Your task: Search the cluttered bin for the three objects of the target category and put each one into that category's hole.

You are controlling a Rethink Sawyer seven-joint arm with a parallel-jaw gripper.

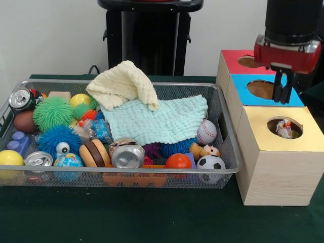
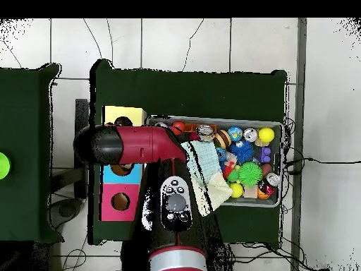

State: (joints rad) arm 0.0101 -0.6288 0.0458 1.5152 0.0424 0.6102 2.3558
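Note:
The wire-mesh bin lies on the green table, full of toys; it also shows in the overhead view. To its right stands the pale wooden box with the yellow-surround hole. A wrinkly multicoloured wad sits inside that hole. My gripper hangs above the boxes, over the blue-surround hole just behind the yellow one, fingers closed and empty. A small blue patterned piece lies in the bin beside the cloth. In the overhead view the arm hides the gripper.
A pale yellow cloth and a mint cloth cover the bin's middle. Around them lie silver cans, a fuzzy blue ball with eyes, a green spiky ball, a baseball and a soccer ball. The red-surround box stands behind.

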